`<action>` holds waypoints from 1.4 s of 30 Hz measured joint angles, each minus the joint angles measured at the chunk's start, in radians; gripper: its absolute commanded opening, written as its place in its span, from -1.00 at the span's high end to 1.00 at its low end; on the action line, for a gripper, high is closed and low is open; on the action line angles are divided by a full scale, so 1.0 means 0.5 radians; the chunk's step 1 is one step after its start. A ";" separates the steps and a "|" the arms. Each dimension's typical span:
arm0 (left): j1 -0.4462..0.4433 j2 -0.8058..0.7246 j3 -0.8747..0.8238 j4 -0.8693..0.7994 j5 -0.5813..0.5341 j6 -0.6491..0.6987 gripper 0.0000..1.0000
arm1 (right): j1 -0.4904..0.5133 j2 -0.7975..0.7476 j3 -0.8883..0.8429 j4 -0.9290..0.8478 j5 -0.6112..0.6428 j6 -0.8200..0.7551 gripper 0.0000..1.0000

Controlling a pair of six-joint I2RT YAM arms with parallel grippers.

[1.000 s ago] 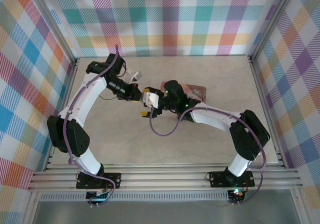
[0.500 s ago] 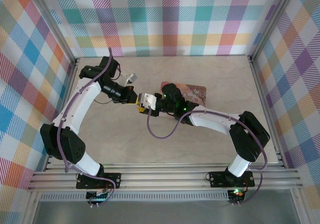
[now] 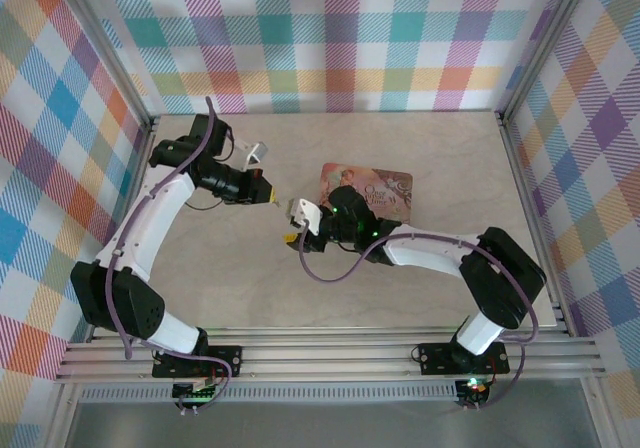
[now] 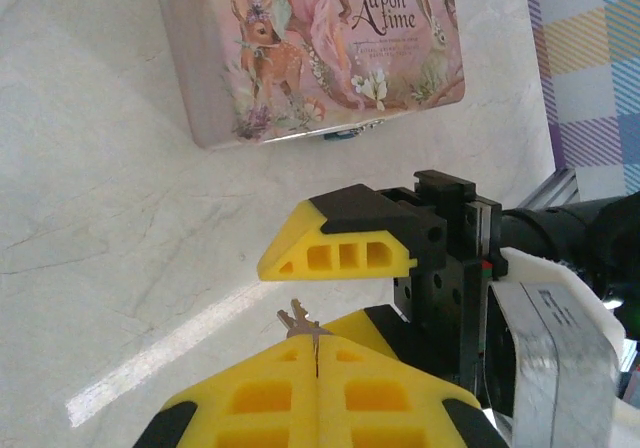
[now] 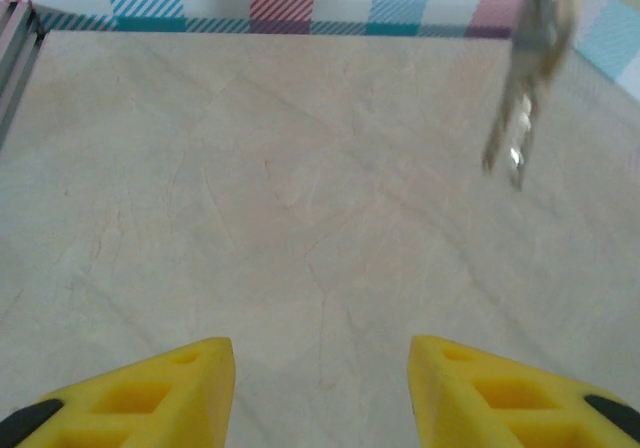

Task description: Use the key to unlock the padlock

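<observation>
The left gripper (image 4: 316, 353) is pinched shut on the key (image 4: 297, 320), and a small bit of metal pokes out between its yellow fingers. The right gripper (image 5: 320, 353) is open and holds nothing. It sits just beside the left one, above the table (image 3: 430, 148). The pink tin (image 4: 300, 58) lies near them, and it reads "Once Upon A time". A tiny blue bit at the tin's edge looks like the padlock (image 4: 338, 135). No gripper touches it.

a lab test cell: plaid cloth walls (image 3: 340, 38), aluminium frame rails (image 3: 330, 353) and a pale tabletop (image 3: 250, 288)
</observation>
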 measured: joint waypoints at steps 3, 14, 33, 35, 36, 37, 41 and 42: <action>0.000 -0.003 -0.023 0.030 0.012 -0.031 1.00 | 0.000 -0.065 -0.066 0.015 0.049 0.114 0.00; 0.000 -0.024 -0.104 0.059 0.166 -0.069 1.00 | 0.000 -0.130 0.062 0.044 0.248 0.217 -0.08; 0.003 -0.089 -0.184 0.096 0.233 -0.072 1.00 | 0.002 -0.047 0.134 0.088 0.075 0.249 1.00; 0.003 -0.115 -0.218 0.104 0.240 -0.072 1.00 | 0.002 -0.071 0.134 0.029 0.045 0.249 1.00; 0.002 -0.124 -0.235 0.110 0.248 -0.074 1.00 | 0.002 -0.088 0.134 -0.008 0.034 0.249 1.00; 0.002 -0.134 -0.251 0.121 0.260 -0.074 0.97 | 0.002 -0.107 0.134 -0.047 0.024 0.249 1.00; -0.005 -0.184 -0.323 0.203 0.297 -0.075 0.62 | -0.008 -0.189 0.137 -0.197 -0.032 0.249 1.00; -0.003 -0.200 -0.341 0.230 0.289 -0.068 0.50 | -0.016 -0.217 0.140 -0.262 -0.070 0.249 1.00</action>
